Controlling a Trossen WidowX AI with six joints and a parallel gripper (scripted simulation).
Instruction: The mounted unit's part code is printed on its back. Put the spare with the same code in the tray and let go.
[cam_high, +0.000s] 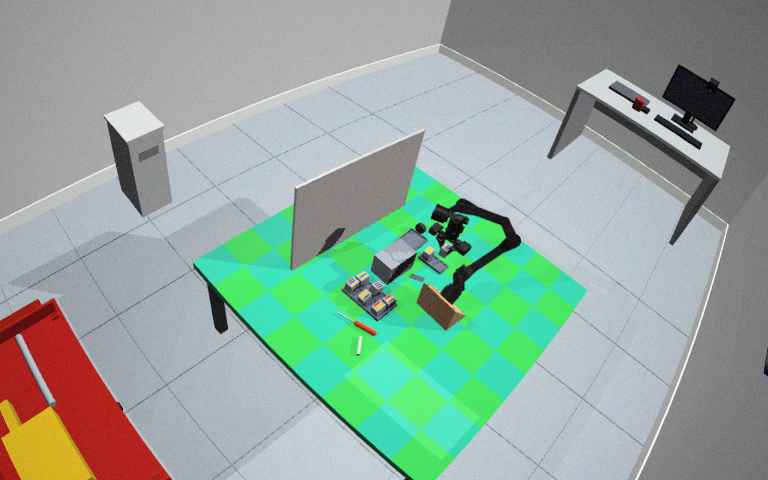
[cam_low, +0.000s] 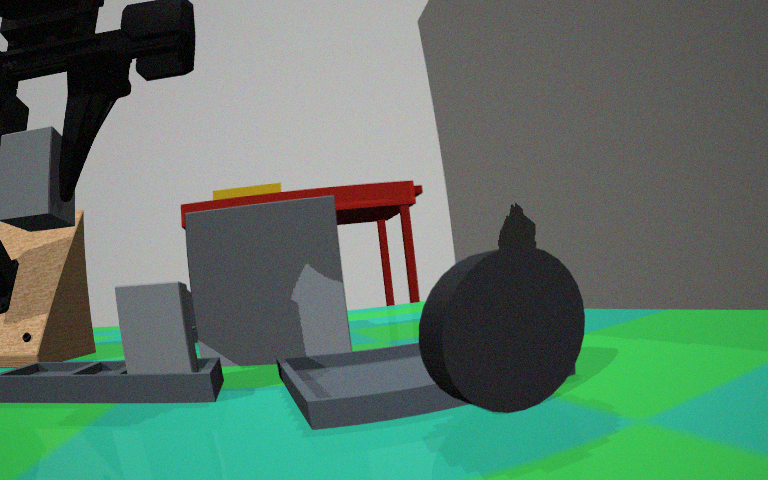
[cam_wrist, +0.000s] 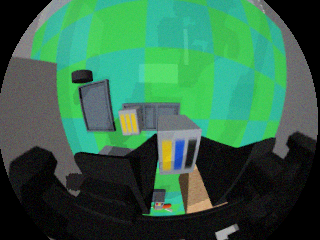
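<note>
A grey box-shaped spare with yellow, blue and black stripes (cam_high: 446, 249) (cam_low: 29, 176) (cam_wrist: 179, 148) is gripped between the fingers of the black parallel-jaw gripper (cam_high: 453, 240) (cam_low: 31, 175) (cam_wrist: 172, 136), and is held up off the table. Below the gripper, a dark grey rack with compartments (cam_high: 442, 268) (cam_low: 169, 389) (cam_wrist: 175, 106) is seen; in its end compartment a second grey block with yellow stripes (cam_high: 429, 253) (cam_low: 154, 329) (cam_wrist: 130, 121) is stood upright. Beyond that block from the gripper, a shallow grey rectangular tray (cam_high: 423, 244) (cam_low: 385, 390) (cam_wrist: 98, 106) is placed, and the held spare is not in it. Near the tray, a black disc (cam_high: 420, 227) (cam_low: 509, 333) (cam_wrist: 82, 76) is stood on edge.
</note>
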